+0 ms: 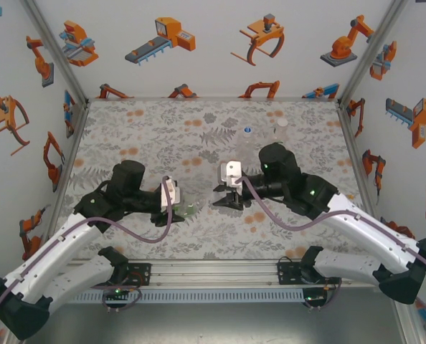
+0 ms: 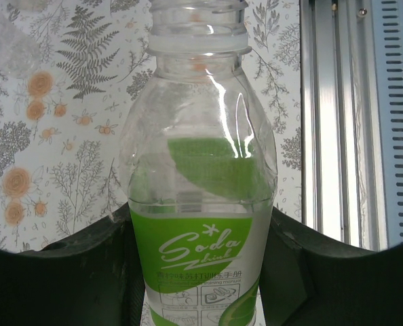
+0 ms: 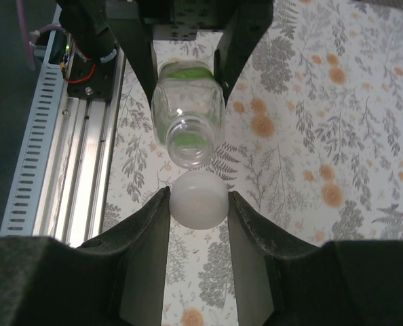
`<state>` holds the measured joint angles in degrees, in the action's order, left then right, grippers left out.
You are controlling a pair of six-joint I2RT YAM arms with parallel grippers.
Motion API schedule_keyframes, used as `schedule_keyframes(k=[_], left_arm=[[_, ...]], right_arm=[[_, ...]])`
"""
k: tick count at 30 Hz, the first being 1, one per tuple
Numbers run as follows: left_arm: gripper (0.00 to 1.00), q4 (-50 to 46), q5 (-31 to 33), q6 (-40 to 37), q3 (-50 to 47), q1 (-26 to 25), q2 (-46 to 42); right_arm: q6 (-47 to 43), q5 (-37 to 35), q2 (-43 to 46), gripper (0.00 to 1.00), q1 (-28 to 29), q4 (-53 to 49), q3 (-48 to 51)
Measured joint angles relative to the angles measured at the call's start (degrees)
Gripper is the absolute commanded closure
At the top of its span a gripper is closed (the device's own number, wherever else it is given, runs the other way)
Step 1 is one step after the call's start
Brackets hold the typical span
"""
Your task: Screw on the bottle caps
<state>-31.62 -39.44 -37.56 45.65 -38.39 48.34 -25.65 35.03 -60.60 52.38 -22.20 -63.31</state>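
My left gripper (image 2: 198,234) is shut on the body of a clear bottle with a green label (image 2: 201,265), held tilted above the table. Its neck (image 2: 198,30) is open, with no cap on it. My right gripper (image 3: 199,197) is shut on a small white cap (image 3: 198,207). The cap sits just in front of the bottle's open mouth (image 3: 188,139), apart from it by a narrow gap. From above, the two grippers (image 1: 183,208) (image 1: 216,201) face each other near the table's middle front, with the bottle (image 1: 191,209) between them.
Two more clear bottles stand at the back right: one with a blue cap (image 1: 247,137), and one further right (image 1: 280,129). The aluminium rail (image 1: 213,272) runs along the near edge. Enclosure walls close the left, right and back.
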Motion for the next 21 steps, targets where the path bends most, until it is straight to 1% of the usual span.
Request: schedule_keyframes(k=[4,8,21], left_arm=[[0.93,-0.4,0.0,-0.4,0.2,-0.7,0.5],[0.93,-0.6,-0.4,-0.4,0.4,-1.0,0.5],[0.93,-1.2,-1.1,-0.6,0.4,-1.0,0.8]], right_arm=[[-3.9,1.9,-0.9,0.93,0.8,-0.1,-0.2],[-5.9,3.1,-2.1,0.93,1.4,-0.5,-0.2],[-7.4,3.5,-4.8,0.92,4.0,-0.3,-2.2]])
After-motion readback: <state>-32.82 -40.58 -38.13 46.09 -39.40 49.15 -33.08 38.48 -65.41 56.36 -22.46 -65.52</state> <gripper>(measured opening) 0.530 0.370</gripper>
